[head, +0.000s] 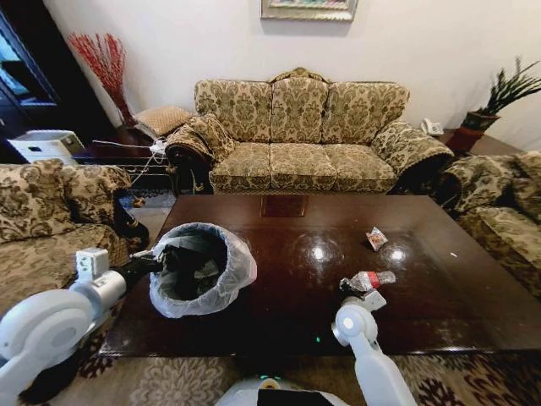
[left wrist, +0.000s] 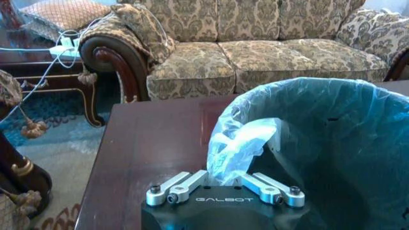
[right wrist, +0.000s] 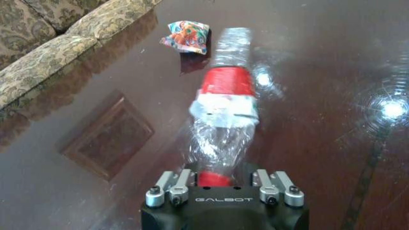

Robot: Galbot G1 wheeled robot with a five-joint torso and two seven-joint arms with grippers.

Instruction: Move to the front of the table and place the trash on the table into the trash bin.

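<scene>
The trash bin (head: 203,269), black with a whitish bag (left wrist: 246,143) puffed over its rim, is over the left part of the dark brown table (head: 279,296). My left gripper (head: 156,264) (left wrist: 223,176) is shut on the bin's left rim and bag. My right gripper (head: 359,292) (right wrist: 221,176) is closing on the capped end of a crumpled clear bottle (head: 368,280) (right wrist: 225,103) with a red and white label, just above the table's front right. A red-white wrapper (head: 376,238) (right wrist: 187,36) lies on the table beyond the bottle.
A patterned sofa (head: 296,135) stands behind the table, with armchairs at the left (head: 42,220) and the right (head: 499,211). A side table (left wrist: 38,62) with cables sits at the far left. An inlaid square panel (head: 284,205) marks the table's far edge.
</scene>
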